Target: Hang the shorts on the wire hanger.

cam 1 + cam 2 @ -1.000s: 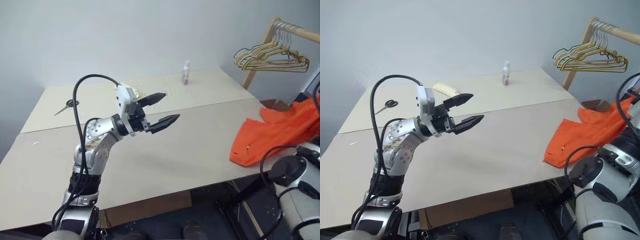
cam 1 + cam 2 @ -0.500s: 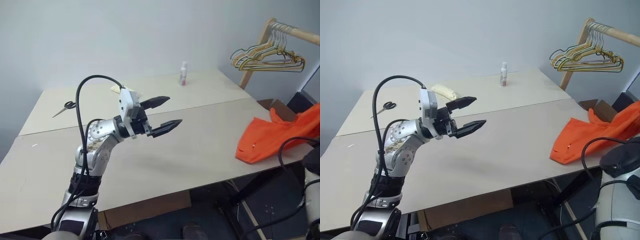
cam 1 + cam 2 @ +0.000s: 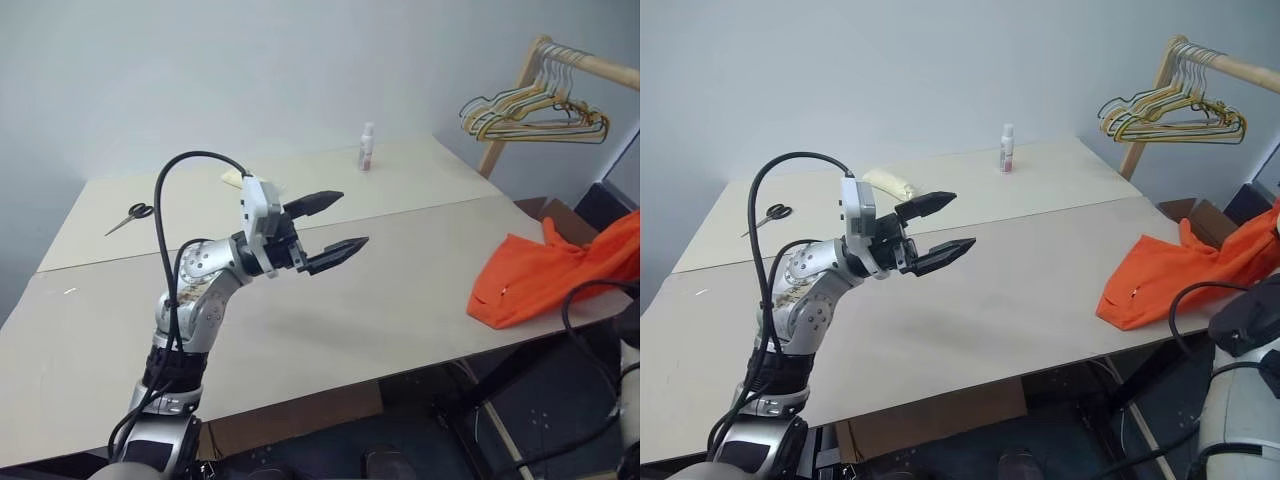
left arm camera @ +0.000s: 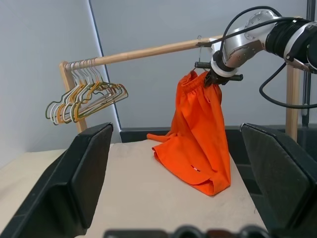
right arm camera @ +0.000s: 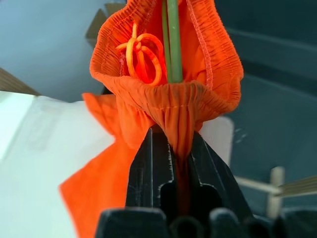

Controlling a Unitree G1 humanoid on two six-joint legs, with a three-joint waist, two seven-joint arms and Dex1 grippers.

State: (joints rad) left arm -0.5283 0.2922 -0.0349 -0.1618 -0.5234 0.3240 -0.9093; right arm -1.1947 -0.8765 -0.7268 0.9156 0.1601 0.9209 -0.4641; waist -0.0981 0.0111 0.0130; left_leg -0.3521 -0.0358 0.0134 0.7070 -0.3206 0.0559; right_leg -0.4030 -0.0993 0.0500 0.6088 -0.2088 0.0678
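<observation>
Shorts (image 4: 198, 139) pinched in right pincer (image 4: 212, 75) — hem on table (image 3: 330, 300)

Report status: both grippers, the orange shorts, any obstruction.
Left gripper open, holding nothing, above table. Right gripper pinching bright orange fabric shorts at waistband, near wooden rail; hem on table. Nothing blocking.

a plain pale grey wall (image 3: 200, 70) is seen behind a beige table (image 3: 400, 300); a wooden rail (image 3: 590, 65) is set at its far right.
</observation>
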